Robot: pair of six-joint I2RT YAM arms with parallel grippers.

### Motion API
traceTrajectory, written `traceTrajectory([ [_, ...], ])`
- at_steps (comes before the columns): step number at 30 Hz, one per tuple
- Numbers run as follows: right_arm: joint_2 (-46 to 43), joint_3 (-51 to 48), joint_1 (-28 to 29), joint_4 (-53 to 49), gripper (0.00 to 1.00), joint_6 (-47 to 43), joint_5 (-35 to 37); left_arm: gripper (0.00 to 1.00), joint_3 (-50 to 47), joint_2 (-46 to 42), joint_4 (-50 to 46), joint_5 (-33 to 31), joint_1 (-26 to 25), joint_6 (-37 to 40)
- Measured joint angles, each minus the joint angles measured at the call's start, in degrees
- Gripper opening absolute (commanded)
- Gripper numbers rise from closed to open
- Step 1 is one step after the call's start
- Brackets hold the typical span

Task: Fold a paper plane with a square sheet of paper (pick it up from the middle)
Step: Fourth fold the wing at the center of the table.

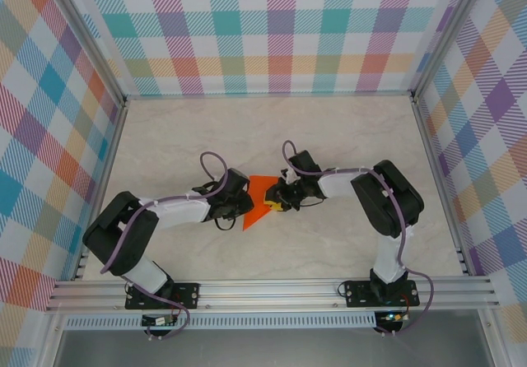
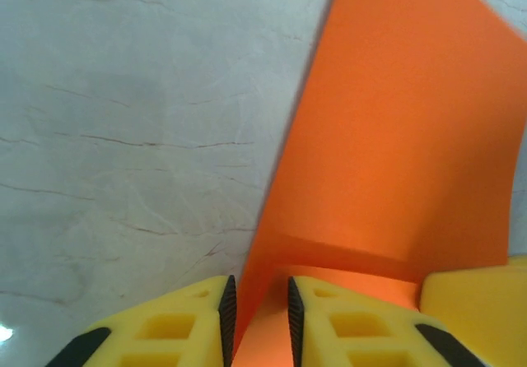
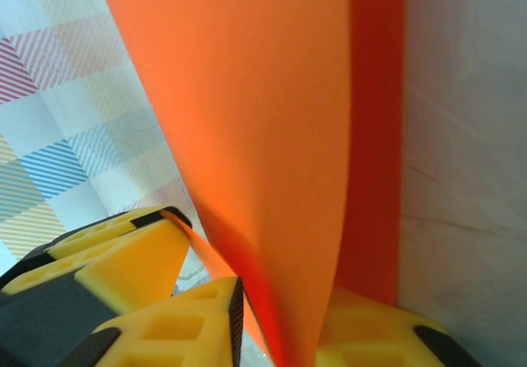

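The square sheet of paper (image 1: 258, 201) runs between narrowly parted left fingers (image 2: 177, 330) and right fingers (image 3: 185, 330).

left arm (image 1: 177, 212), right arm (image 1: 385, 198): white links, bulky black rounded joints | cables (image 1: 216, 160): purple, looping along each arm | bases (image 1: 165, 294): black plates, near edge | left gripper (image 2: 258, 289), right gripper (image 3: 288, 301): yellow cut-out fingers (image 2: 177, 330), black ribbed pads (image 2: 228, 313)

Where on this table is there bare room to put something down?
Free: the broad strip of table between the back wall and the orange paper; the near strip between that paper and the front rail. Crowded: the middle, where left arm and right arm meet.
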Motion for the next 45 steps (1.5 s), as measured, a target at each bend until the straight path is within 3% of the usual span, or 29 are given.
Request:
traceTrajectory([
  [4, 0.39, 0.13, 0.04, 0.96, 0.11, 0.39, 0.00, 0.38, 0.00, -3.19, -1.64, -0.48, 0.24, 0.79],
  [12, -0.31, 0.11, 0.04, -0.72, 0.04, 0.39, 2.23, 0.67, -0.20, -11.63, -4.22, -0.48, 0.28, 4.83],
  [26, -17.99, -1.29, 0.63, -14.84, 0.04, 2.08, 16.72, 0.92, -7.02, -23.32, -0.94, 2.47, -2.93, 15.10],
  [33, -16.79, 3.19, 2.97, -20.72, 0.05, 2.54, 21.16, 1.00, -7.02, -23.54, -0.11, 0.28, -7.10, 18.58],
  [45, -8.20, 14.60, 6.36, -21.62, 0.05, 2.51, 22.05, 1.00, -10.99, -29.35, 0.61, -6.73, -7.56, 19.67],
])
